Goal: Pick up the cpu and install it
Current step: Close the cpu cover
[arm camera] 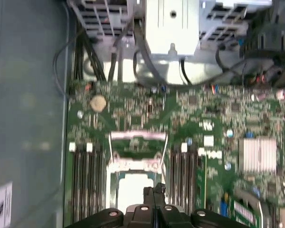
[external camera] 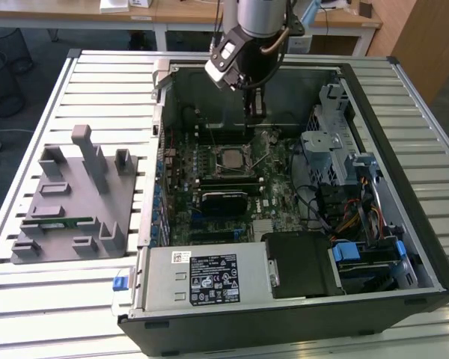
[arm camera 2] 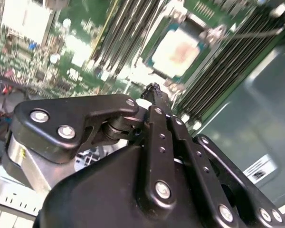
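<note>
Slatted worktop (external camera: 60, 299) carrying an open case (external camera: 284, 321) and, at the exterior view's left, a grey tray (external camera: 60, 198). The motherboard (external camera: 273, 196) lies flat inside the case. The gripper (external camera: 256, 112) hangs above the board near the case's far wall, its fingers pressed together with nothing between them. The cpu (external camera: 232, 158) sits in its socket mid-board, apart from the gripper; in the second wrist view it lies just beyond the fingertips (arm camera 2: 154, 90).
</note>
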`<action>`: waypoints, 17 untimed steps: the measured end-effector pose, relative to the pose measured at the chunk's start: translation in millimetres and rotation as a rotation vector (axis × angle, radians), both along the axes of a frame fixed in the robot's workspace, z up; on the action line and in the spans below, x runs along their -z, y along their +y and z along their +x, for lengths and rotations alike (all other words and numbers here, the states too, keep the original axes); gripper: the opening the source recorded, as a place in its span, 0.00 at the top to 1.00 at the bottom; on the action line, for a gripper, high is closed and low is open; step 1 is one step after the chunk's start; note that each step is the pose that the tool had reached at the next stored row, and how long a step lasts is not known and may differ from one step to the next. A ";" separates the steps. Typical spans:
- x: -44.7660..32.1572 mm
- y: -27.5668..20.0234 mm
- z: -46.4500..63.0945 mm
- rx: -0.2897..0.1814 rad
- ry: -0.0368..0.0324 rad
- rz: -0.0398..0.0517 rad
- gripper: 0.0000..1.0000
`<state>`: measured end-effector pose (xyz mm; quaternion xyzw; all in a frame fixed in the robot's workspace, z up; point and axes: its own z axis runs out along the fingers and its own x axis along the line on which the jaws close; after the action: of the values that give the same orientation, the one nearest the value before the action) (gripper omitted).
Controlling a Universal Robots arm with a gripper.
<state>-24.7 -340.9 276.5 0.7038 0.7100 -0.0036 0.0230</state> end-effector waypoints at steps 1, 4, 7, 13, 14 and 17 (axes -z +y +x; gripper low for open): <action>0.5 0.0 4.0 0.000 0.0000 0.0000 0.89; 1.8 0.0 12.4 0.000 0.0003 -0.0002 0.89; 3.5 0.6 18.7 0.000 0.0016 -0.0003 0.89; 7.8 6.2 33.0 0.000 0.0072 -0.0002 0.89; 8.6 7.2 35.0 0.000 0.0084 -0.0002 0.89; 11.9 9.3 40.2 0.000 0.0123 -0.0001 0.89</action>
<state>15.5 -331.6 264.5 0.7038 0.7101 -0.0079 0.0186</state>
